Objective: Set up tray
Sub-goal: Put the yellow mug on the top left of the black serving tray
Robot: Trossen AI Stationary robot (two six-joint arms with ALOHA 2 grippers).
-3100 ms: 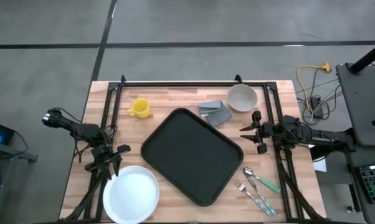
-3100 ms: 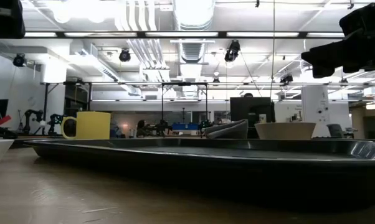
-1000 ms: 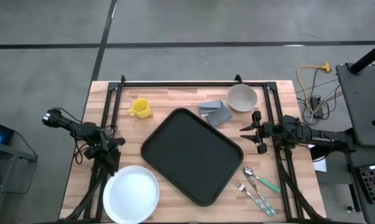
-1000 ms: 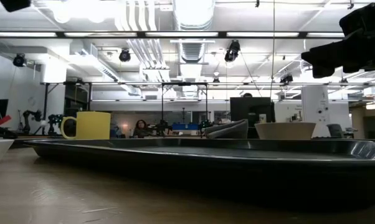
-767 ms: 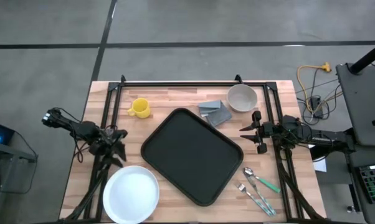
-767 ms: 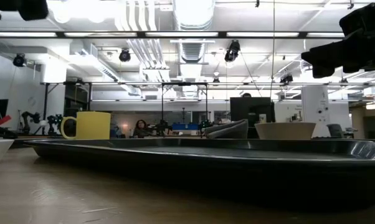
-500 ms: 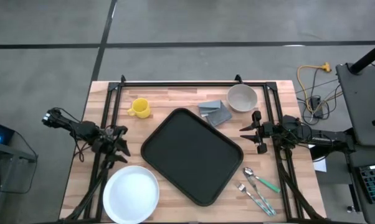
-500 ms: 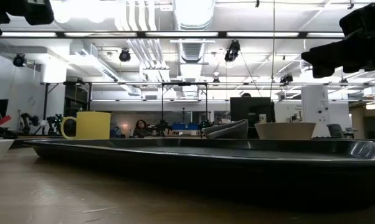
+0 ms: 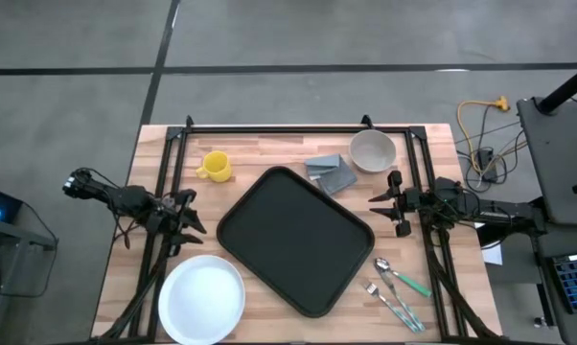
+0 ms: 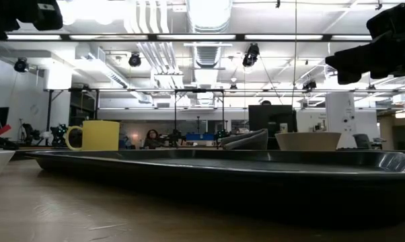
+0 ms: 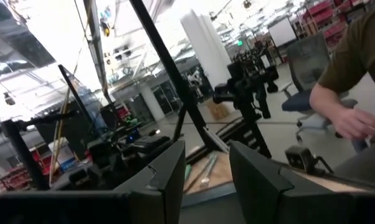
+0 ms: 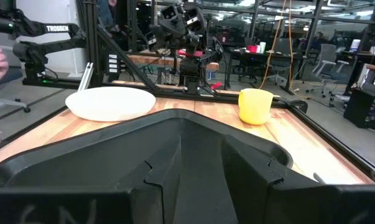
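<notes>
The black rectangular tray (image 9: 296,240) lies flat and askew in the middle of the table, also seen as tray (image 12: 175,124) and tray (image 10: 223,168). My left gripper (image 9: 189,218) hovers open over the table's left side, above the far rim of the white plate (image 9: 202,299), pointing toward the tray. In its own view the left gripper (image 11: 206,149) holds nothing. My right gripper (image 9: 392,203) waits open beside the tray's right corner, pointing across it; the right gripper (image 12: 203,149) is empty too.
A yellow mug (image 9: 215,166) stands at the far left, a grey folded cloth (image 9: 329,172) and a pale bowl (image 9: 372,150) at the far right. Cutlery (image 9: 399,287) lies near the right front corner. A person (image 11: 356,93) shows beyond the table.
My left gripper has risen from over the plate and moved toward the table's far edge. It has swung from pointing at the near edge and down to pointing level at the tray. My right arm and all objects have kept still.
</notes>
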